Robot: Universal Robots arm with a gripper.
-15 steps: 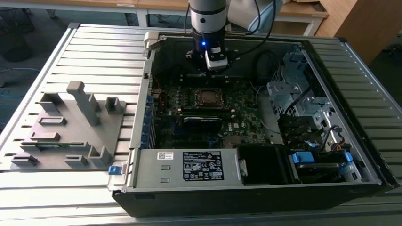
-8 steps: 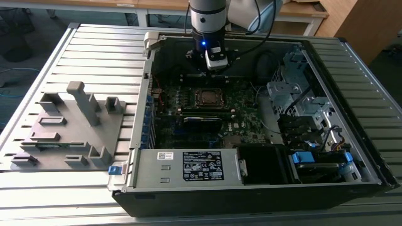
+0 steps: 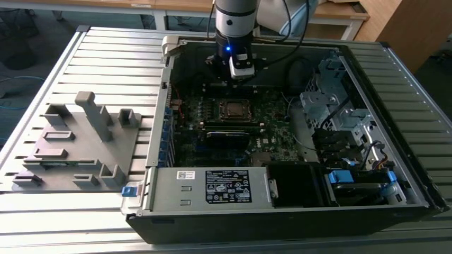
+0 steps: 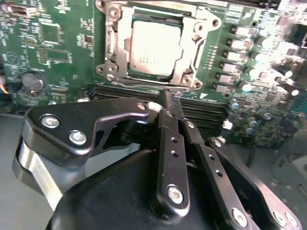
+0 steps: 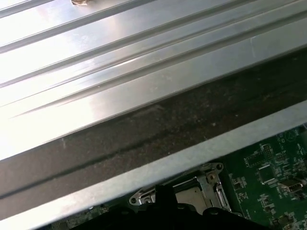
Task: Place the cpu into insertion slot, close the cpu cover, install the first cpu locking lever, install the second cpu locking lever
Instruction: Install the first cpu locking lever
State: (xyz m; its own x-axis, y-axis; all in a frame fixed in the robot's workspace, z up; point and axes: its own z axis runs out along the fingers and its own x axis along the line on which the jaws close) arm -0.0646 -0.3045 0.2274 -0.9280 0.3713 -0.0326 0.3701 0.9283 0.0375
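1. My black hand (image 4: 169, 98) hangs just above the green motherboard (image 4: 57, 43), fingers pressed together, holding nothing.
2. The small square silvery-tan cpu (image 4: 154, 48) sits in the silver-rimmed square insertion slot (image 4: 111, 45), beside my fingertips.
3. The thin silver cpu cover (image 4: 189, 57) frames the chip.

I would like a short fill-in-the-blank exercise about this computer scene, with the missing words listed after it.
1. The cpu already lies inside the insertion ____.
2. The motherboard around the socket has the colour ____.
3. In the exterior view, the gripper hangs above the open computer ____.
4. In the exterior view, a grey fixture stands on the ribbed table, at the view's ____ of the case.

Missing words: slot; green; case; left
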